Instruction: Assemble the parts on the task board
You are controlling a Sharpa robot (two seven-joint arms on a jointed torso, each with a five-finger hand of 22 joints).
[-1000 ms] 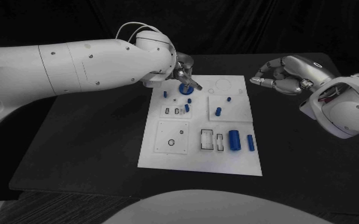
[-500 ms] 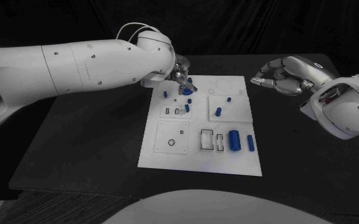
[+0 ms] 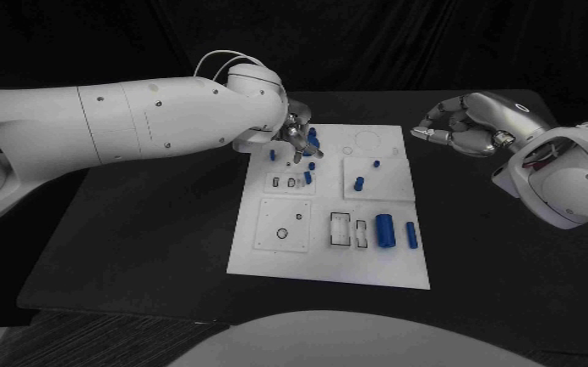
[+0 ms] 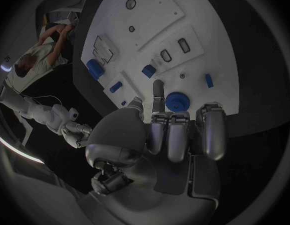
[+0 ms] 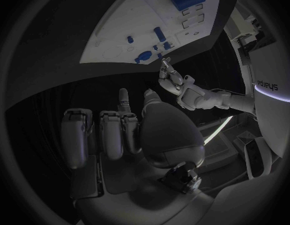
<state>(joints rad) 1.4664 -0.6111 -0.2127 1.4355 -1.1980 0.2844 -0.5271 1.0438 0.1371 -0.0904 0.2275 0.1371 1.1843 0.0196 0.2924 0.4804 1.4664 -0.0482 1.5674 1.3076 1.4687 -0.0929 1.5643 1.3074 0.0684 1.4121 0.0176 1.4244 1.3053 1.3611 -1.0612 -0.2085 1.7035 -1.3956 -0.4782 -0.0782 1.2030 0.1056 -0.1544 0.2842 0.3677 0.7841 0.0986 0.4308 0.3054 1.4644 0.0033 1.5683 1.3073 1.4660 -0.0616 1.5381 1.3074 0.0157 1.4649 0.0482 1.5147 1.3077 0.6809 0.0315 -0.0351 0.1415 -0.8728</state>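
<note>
1. The white task board (image 3: 329, 248) is laid in the middle of the black table (image 3: 147, 239).
2. The left hand (image 3: 298, 135) is held over the board's far left corner; a blue gear-like part (image 4: 177, 101) is seen just beyond its fingertips, though whether it is touched cannot be told.
3. The right hand (image 3: 463, 125) is held off the board's far right edge, its fingers curled in on nothing.
4. Other blue parts (image 3: 385, 229) are seen on the board.

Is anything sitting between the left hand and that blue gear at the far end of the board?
Nothing visible. The left hand hangs just above the blue gear on the task board, with only open air between fingertips and gear.
</note>
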